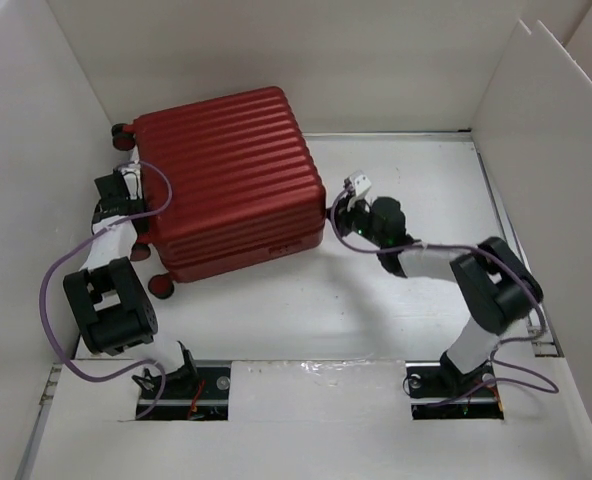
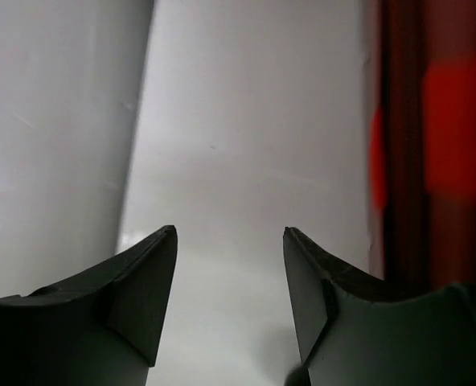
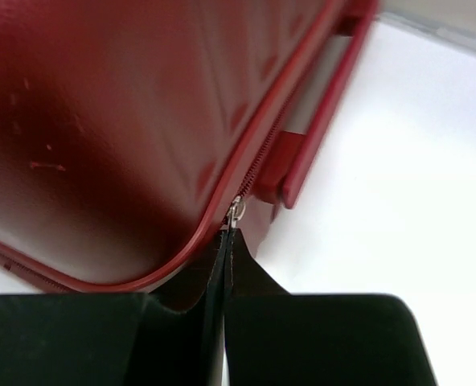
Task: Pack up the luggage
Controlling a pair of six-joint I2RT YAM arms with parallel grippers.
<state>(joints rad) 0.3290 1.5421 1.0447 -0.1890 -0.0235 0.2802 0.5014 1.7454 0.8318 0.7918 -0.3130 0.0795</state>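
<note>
The luggage (image 1: 226, 180) is a dark red ribbed hard-shell suitcase, closed and lying flat at the left middle of the table. My right gripper (image 1: 338, 213) is at its right corner. In the right wrist view the right gripper (image 3: 230, 233) is shut on the small silver zipper pull (image 3: 235, 212) on the red zipper track (image 3: 258, 161). My left gripper (image 1: 113, 190) is at the suitcase's left side, near a dark red wheel (image 1: 122, 130). In the left wrist view the left gripper (image 2: 230, 241) is open and empty, with the suitcase shell (image 2: 431, 145) blurred at the right.
White walls (image 1: 36, 120) enclose the workspace on the left, back and right. Another dark red wheel (image 1: 162, 288) sits at the suitcase's near left corner. The suitcase's red side handle (image 3: 310, 137) lies just beyond the zipper pull. The white table (image 1: 416, 170) extends to the right.
</note>
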